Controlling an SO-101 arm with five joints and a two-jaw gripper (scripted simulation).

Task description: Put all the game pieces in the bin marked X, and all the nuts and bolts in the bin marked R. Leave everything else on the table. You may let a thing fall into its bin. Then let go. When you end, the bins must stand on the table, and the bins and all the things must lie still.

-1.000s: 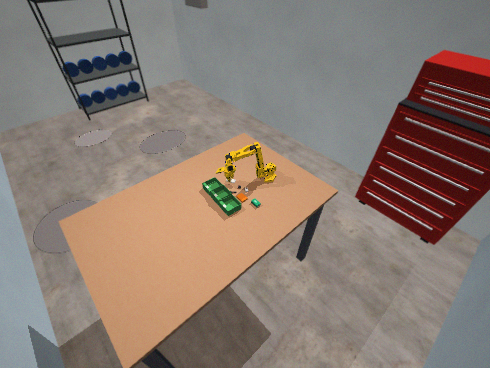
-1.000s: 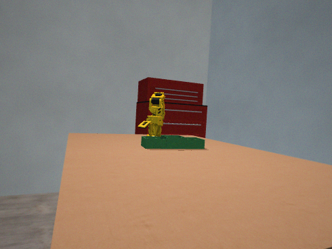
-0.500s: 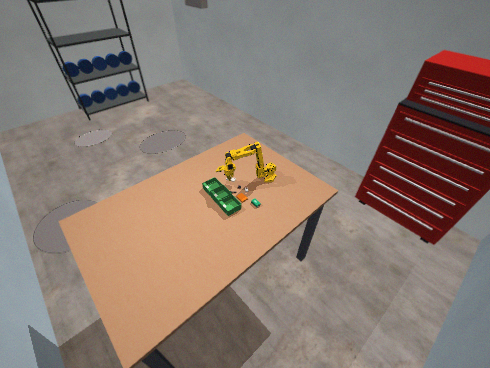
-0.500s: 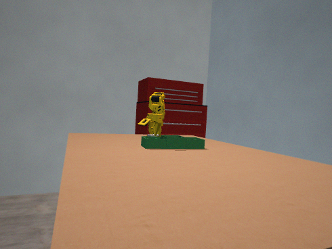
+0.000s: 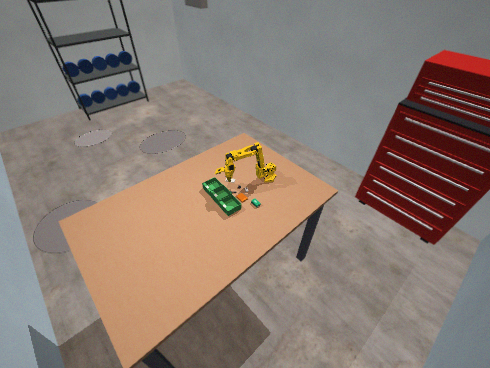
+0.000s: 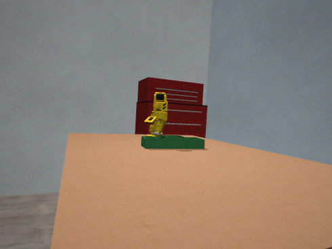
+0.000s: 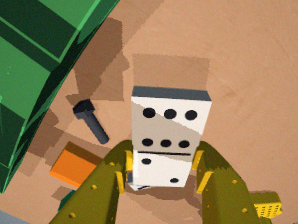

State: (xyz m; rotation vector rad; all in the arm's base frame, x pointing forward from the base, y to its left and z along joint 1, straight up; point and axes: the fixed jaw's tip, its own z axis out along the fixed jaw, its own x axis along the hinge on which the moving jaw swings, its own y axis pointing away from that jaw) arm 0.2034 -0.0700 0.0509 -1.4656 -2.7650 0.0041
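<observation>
The yellow gripper is clamping a white domino between its wide-apart jaws, holding it above the table. Just beyond, a dark bolt and an orange block are lying on the wood beside the green bin, which is standing at the left.
</observation>
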